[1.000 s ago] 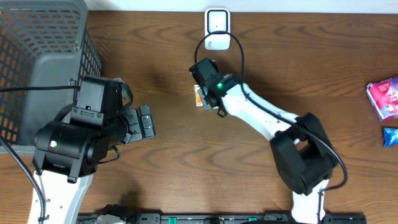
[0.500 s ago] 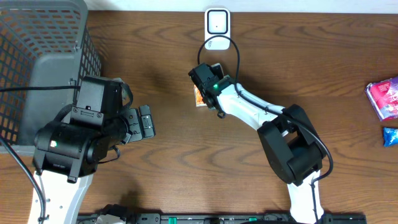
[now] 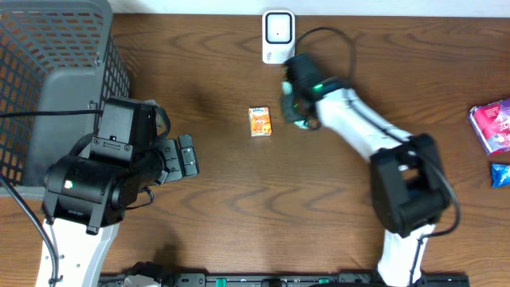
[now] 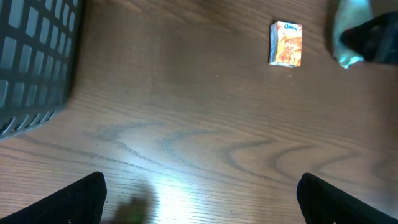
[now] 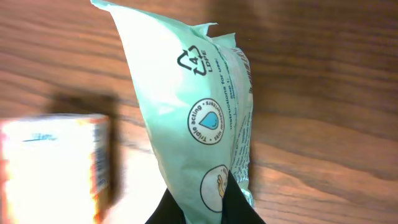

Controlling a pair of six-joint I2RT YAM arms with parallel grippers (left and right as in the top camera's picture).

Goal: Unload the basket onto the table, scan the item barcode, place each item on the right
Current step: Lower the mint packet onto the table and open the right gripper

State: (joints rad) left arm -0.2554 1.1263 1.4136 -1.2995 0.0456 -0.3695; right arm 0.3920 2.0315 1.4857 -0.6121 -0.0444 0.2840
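- Right beside the white square scanner (image 3: 278, 36), at the far edge of the brown wooden table (image 3: 239, 215), the right gripper (image 3: 296, 108) hangs over the wood.
- Its fingers are pinched tight on a thin, pale green plastic packet (image 5: 186, 112). The packet sticks up from the fingertips and has a recycling sign printed on it.
- A small orange cardboard box (image 3: 260, 121) lies flat on the table. It is a bit farther from the scanner than the packet, just beside the packet, and apart from both grippers.
- The left gripper (image 3: 189, 155) is well away from the scanner, on the basket side. Its fingers are spread wide with only bare table between them.
- A big grey plastic mesh basket (image 3: 48, 72) sits far to the left of the scanner.
- Far from the scanner on the other side, a pink packet (image 3: 490, 123) and a blue packet (image 3: 500, 174) lie at the table's edge.
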